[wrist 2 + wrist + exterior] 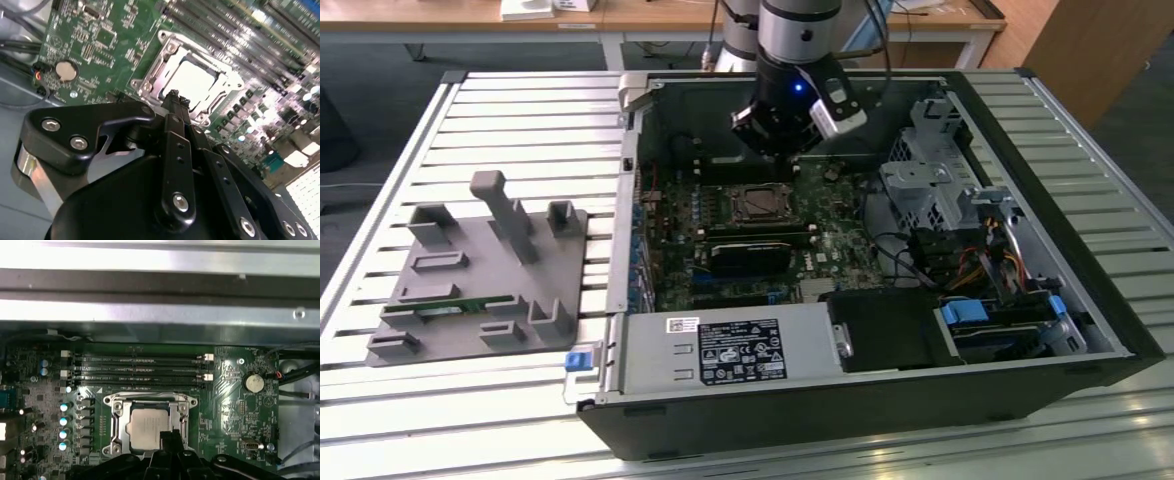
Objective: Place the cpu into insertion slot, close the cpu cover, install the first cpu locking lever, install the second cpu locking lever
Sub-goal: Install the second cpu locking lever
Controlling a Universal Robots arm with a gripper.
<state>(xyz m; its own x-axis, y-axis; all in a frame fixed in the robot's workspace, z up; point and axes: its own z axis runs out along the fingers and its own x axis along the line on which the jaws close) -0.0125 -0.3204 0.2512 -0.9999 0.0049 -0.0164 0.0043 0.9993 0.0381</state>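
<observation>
Slatted metal worktop (pixel 520 110) is seen in the exterior view carrying an opened computer case (pixel 1067 250), with a grey fixture block (pixel 487 275) laid close beside it toward the exterior view's left. Inside the case a green motherboard (pixel 235 380) is exposed. The insertion slot (pixel 116 412) is set near the middle of the board, beside four memory slots (pixel 140 371) and near a round coin battery (pixel 253 383). The cpu (pixel 145 425) is seated flat within the insertion slot, its dull silver top showing in both wrist views (pixel 192 80). The cpu cover (pixel 182 412) is laid down around the chip, whose top is framed by the cover's square window; whether the locking levers are latched cannot be told. The pincer (pixel 173 96) is held just above the edge of the socket, and its black fingers (pixel 175 107) are pressed together in the second wrist view, clenched on nothing. In the exterior view the arm (pixel 794 30) is seen reaching down into the case over the socket area. A black part stands on the board just beside the socket.
</observation>
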